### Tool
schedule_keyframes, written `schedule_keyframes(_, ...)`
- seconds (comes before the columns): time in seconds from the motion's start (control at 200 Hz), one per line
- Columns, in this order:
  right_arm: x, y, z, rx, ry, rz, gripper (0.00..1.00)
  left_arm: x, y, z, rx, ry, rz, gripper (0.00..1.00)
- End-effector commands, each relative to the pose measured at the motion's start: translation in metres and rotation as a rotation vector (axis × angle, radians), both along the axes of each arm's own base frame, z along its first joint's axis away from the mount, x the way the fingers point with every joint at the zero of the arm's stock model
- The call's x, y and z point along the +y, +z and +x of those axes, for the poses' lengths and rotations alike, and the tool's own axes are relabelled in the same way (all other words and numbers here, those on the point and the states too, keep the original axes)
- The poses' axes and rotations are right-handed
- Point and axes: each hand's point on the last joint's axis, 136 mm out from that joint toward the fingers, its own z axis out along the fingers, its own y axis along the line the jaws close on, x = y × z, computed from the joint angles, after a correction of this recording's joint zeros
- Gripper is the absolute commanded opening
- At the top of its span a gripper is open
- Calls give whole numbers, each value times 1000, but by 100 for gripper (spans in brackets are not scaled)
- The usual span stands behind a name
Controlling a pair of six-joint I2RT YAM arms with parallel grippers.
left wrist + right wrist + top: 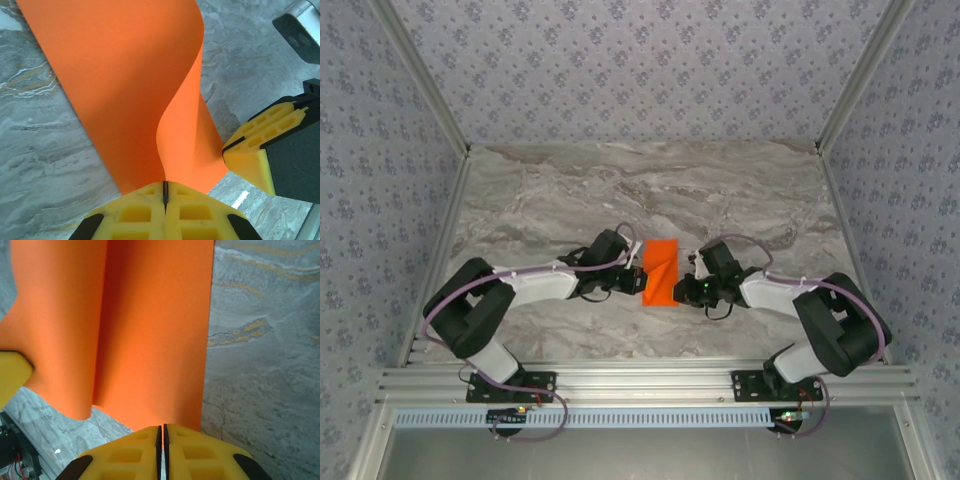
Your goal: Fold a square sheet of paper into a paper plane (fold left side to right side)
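Currently your left gripper (165, 192) pinches one edge and your right gripper (161, 432) is part open at the opposite edge of the square sheet of paper (661, 272), curled between them over the marble table (570, 190); it looks thin, floppy and easily creased, so grip its edges lightly.

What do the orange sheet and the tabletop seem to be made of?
The square sheet of paper: thin matte paper, apparently; it curls into a smooth bend without cracking. The tabletop: grey veined marble look, possibly stone or a printed laminate.
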Motion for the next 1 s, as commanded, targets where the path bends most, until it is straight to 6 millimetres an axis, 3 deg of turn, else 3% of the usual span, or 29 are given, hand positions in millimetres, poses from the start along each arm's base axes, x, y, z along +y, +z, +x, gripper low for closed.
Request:
schedule_keyframes(0.0, -6, -9, -1, 19, -1, -72, 14, -4, 3, 4, 0, -43, 10, 1)
schedule_keyframes(0.375, -15, -25, -14, 68, 25, -157, 13, -8, -6, 16, 11, -86, 30, 1)
schedule_keyframes(0.994, -18, -30, -20, 87, 55, -207, 13, -9, -23, 24, 34, -113, 67, 2)
